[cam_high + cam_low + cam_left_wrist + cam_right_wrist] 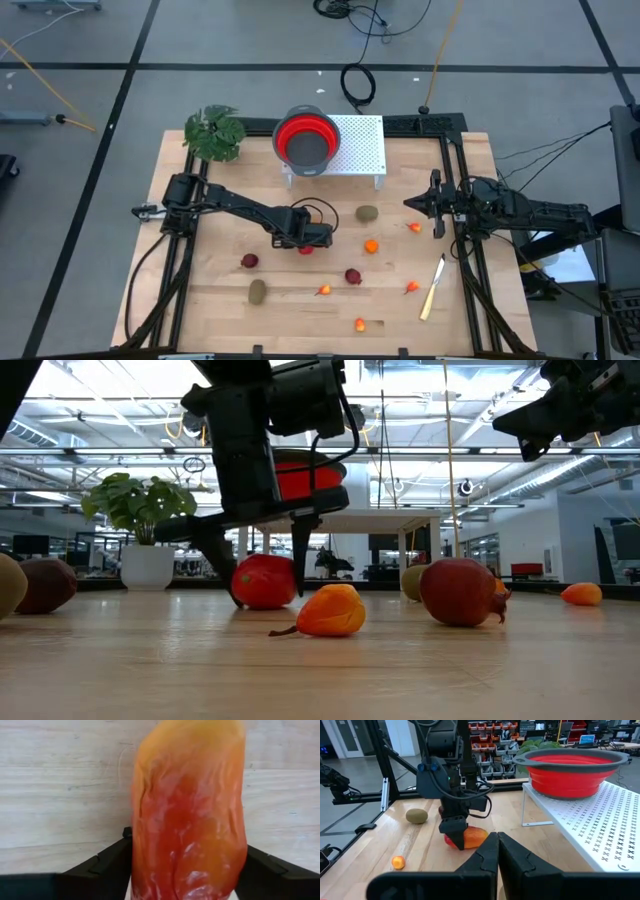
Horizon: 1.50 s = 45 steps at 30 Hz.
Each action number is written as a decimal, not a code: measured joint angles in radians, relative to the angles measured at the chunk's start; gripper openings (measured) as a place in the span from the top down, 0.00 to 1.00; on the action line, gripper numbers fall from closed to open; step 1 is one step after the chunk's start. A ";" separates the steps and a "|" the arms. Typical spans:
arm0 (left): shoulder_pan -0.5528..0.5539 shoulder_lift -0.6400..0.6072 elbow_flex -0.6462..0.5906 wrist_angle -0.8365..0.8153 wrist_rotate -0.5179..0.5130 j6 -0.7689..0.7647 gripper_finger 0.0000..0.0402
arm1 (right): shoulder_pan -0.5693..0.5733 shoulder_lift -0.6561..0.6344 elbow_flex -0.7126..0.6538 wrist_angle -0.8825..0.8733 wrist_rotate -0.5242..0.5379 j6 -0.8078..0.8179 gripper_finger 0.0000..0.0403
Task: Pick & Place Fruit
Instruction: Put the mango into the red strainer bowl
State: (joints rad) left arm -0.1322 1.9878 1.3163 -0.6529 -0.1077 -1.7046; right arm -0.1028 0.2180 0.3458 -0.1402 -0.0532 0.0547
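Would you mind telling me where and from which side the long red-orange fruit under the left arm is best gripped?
Grip the long red-orange fruit across its narrow middle, from straight above. It lies flat on the table, long sides exposed; the left gripper already straddles it, jaws either side.

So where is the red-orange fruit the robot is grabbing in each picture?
High view: red-orange fruit mid-table, under the left gripper.
Low view: left of centre, between the fingers.
Left wrist view: fills the middle.
Right wrist view: centre, below the left gripper.
Shared landmark: red bowl, behind the fruit.
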 joint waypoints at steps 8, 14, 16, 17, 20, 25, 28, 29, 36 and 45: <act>-0.001 -0.021 -0.002 0.011 0.007 0.041 0.48 | 0.000 0.000 0.000 0.000 0.000 0.000 1.00; -0.016 -0.123 -0.002 0.052 -0.009 0.256 0.37 | 0.000 0.000 0.000 0.000 0.000 -0.009 1.00; -0.030 -0.164 -0.002 0.103 -0.035 0.386 0.37 | 0.000 0.000 0.000 0.000 0.000 -0.017 1.00; -0.039 -0.191 -0.002 0.137 -0.047 0.453 0.37 | 0.000 0.000 0.000 0.000 0.001 -0.018 1.00; -0.065 -0.262 -0.002 0.257 -0.095 0.629 0.40 | -0.001 0.000 0.000 0.000 0.000 -0.018 1.00; -0.092 -0.360 -0.002 0.452 -0.245 0.885 0.43 | -0.001 0.000 0.000 0.000 0.001 -0.021 1.00; -0.100 -0.405 0.000 0.564 -0.331 1.034 0.42 | -0.002 0.000 0.000 0.000 0.001 -0.022 1.00; -0.100 -0.416 -0.001 0.598 -0.352 1.079 0.41 | -0.002 0.000 0.001 0.000 0.000 -0.022 1.00; -0.081 -0.478 0.000 0.775 -0.580 1.232 0.40 | -0.002 0.000 0.001 0.000 0.000 -0.022 1.00; 0.008 -0.551 0.000 0.785 -0.786 1.292 0.40 | -0.002 0.000 0.001 0.000 0.003 -0.022 1.00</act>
State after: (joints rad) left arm -0.1245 1.4365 1.3167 0.1325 -0.8937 -0.4127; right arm -0.1047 0.2176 0.3466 -0.1399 -0.0500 0.0326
